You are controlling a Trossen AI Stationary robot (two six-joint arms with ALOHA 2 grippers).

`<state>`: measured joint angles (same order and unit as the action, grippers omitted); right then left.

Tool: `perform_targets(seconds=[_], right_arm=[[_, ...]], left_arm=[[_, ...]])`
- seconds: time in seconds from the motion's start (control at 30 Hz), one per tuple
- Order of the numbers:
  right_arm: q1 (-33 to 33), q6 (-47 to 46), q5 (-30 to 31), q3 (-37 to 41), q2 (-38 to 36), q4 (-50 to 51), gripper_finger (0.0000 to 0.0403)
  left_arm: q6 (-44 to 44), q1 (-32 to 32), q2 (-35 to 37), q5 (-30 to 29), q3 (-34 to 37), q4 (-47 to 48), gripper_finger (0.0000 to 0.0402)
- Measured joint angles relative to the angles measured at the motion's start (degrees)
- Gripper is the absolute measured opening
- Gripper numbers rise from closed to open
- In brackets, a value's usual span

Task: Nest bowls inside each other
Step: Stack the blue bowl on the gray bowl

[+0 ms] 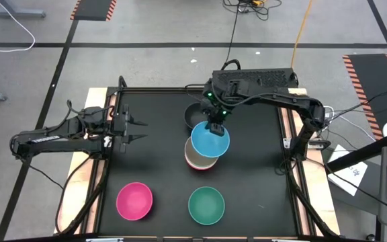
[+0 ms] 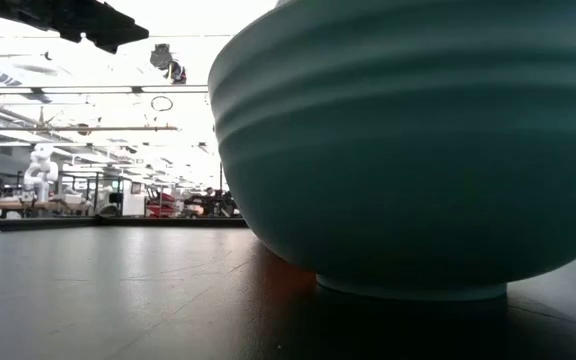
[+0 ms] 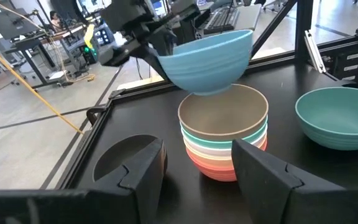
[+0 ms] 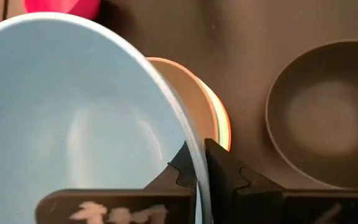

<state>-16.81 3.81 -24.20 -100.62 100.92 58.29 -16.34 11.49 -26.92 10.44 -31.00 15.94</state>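
Near the middle of the black desk (image 1: 247, 195) the nested stack (image 3: 224, 144) sits, olive-tan bowl on top, and the right claw (image 4: 199, 163) pinches the blue bowl (image 1: 210, 139) by its rim just above it. Toward the near edge sit the teal bowl (image 1: 206, 204) and magenta bowl (image 1: 134, 200), well apart. The left claw (image 1: 140, 130) hovers spread wide by the left edge.

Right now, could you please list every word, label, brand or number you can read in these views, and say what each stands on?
None can be read.
White marks on the right gripper's body, below the blue bowl: too blurred to read.
Printed sheets on the floor beside the table: too small to read.
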Motion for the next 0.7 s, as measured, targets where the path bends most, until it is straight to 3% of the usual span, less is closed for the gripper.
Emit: perform_targets(seconds=[0.7], right_arm=[[2.59, -1.38, 0.06, 0.02, 8.51, -1.87, 0.0004]], left_arm=[[0.16, -0.02, -0.02, 0.55, 0.0, -0.11, 0.0191]])
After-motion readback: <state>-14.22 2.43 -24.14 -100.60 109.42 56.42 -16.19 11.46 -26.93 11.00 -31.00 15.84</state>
